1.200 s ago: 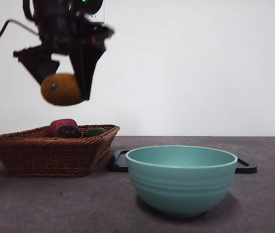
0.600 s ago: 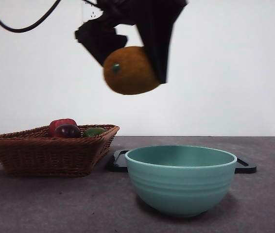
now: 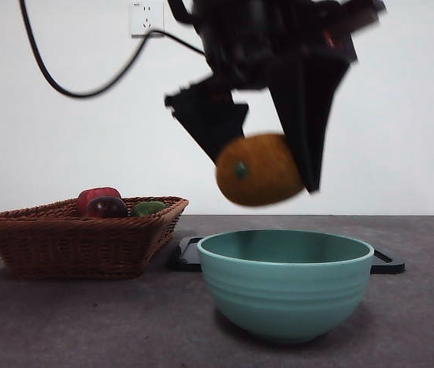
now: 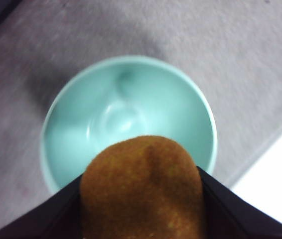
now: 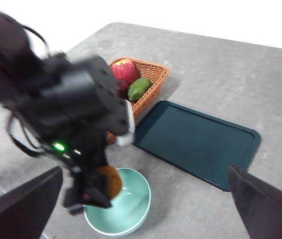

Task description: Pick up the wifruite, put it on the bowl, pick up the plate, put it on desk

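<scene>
Left gripper (image 3: 267,184) hanging big and dark from the top centre of the front view, jaws closed against the two sides of the wifruite (image 3: 260,169). Wifruite oval, brownish-orange, small green spot facing the camera, held in the air above the bowl (image 3: 286,282), clear of the rim, a little left of the bowl's centre. In the left wrist view, same fruit (image 4: 142,186) filling the lower middle between the two black jaws, with the teal bowl (image 4: 66,144) open and empty behind it, its bottom showing only faint rings.

Bowl standing on the desk (image 3: 416,322) in the lower centre of the front view, ribbed outer wall, smooth rim. Behind it, a flat dark tray (image 3: 188,254) lying on the desk, its ends showing at either side of the bowl. At the lower left, a brown wicker basket (image 3: 71,241) holding a red fruit (image 3: 94,196), a dark purple fruit (image 3: 108,207) and a green fruit (image 3: 149,208). On the wall at the upper left, a white socket (image 3: 146,17); a black cable (image 3: 56,77) drooping from the left arm.

Right gripper (image 5: 146,234) seen only in its own wrist view, high above the table, jaws spread wide at the two lower corners with nothing between them. Below it, the left arm (image 5: 66,119) over the bowl (image 5: 131,219), the dark green tray (image 5: 196,142) at centre right, the basket (image 5: 153,79) just beside the tray's far corner.
</scene>
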